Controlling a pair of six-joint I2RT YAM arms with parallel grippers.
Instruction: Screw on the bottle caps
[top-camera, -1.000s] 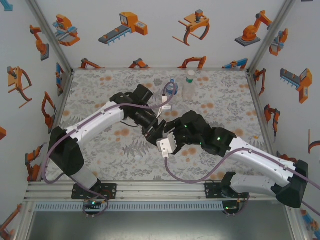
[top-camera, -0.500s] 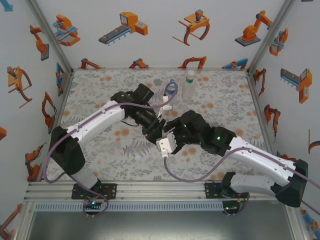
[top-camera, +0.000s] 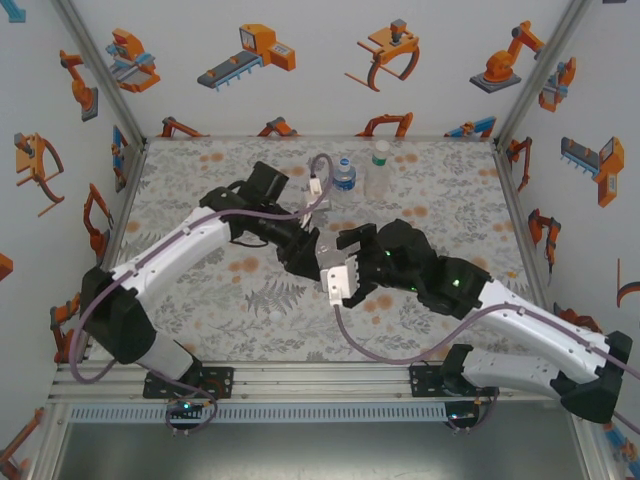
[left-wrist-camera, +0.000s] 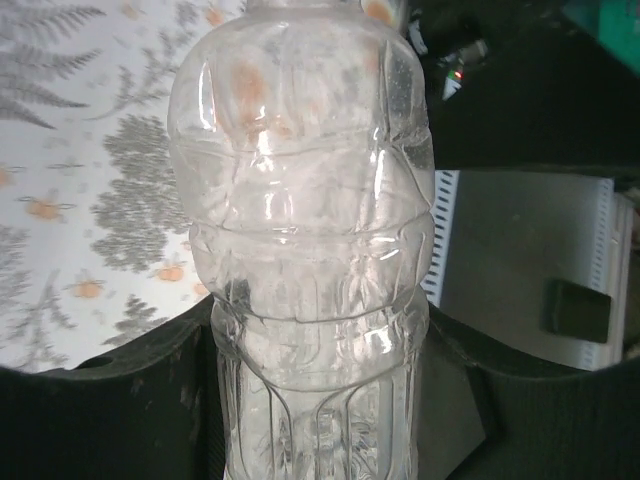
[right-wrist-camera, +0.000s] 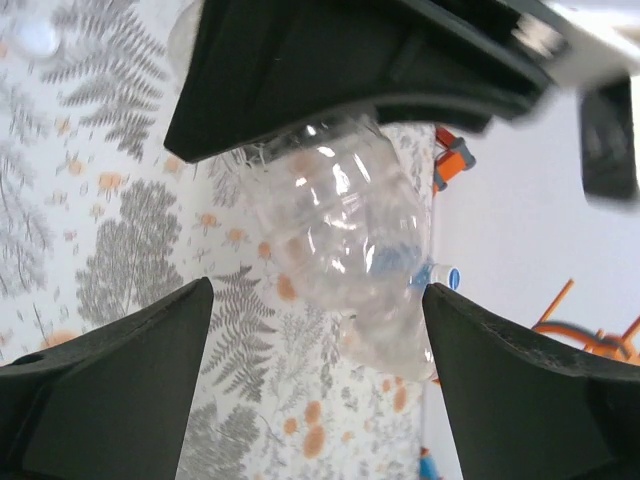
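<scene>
Holding: the left gripper (left-wrist-camera: 320, 400) has its jaws closed on the lower body of the clear unlabelled plastic bottle (left-wrist-camera: 310, 220), one dark finger pressed to each side. The bottle is carried above the middle of the grey fern-patterned worktop (top-camera: 450, 205).
Right gripper (right-wrist-camera: 318, 290): jaws wide, one on either side of the same bottle, with the mat showing in the gap on both sides. It grips nothing.
Bottle mouth: outside the left wrist view and unclear in the right wrist view, so I cannot tell whether a cap is on it.
Back row: the clear bottle with a blue label (top-camera: 345, 178) and the pale bottle with a green-white label (top-camera: 379, 172) stand upright, just beside each other, near the far edge. Each seems to carry a cap, the pale one's greenish.
Loose cap: a small white round spot (top-camera: 272, 313) lies on the worktop near the left arm. It is possibly a cap, but too small to be sure.
Progress (judged): two bottles look done. The clear one is in hand, its cap yet to be fitted and turned.
Change from a second ago: the left jaws have closed onto the bottle, and the right jaws have opened wider and shifted slightly right. The left arm has swung leftward. The back-row bottles are unmoved.
</scene>
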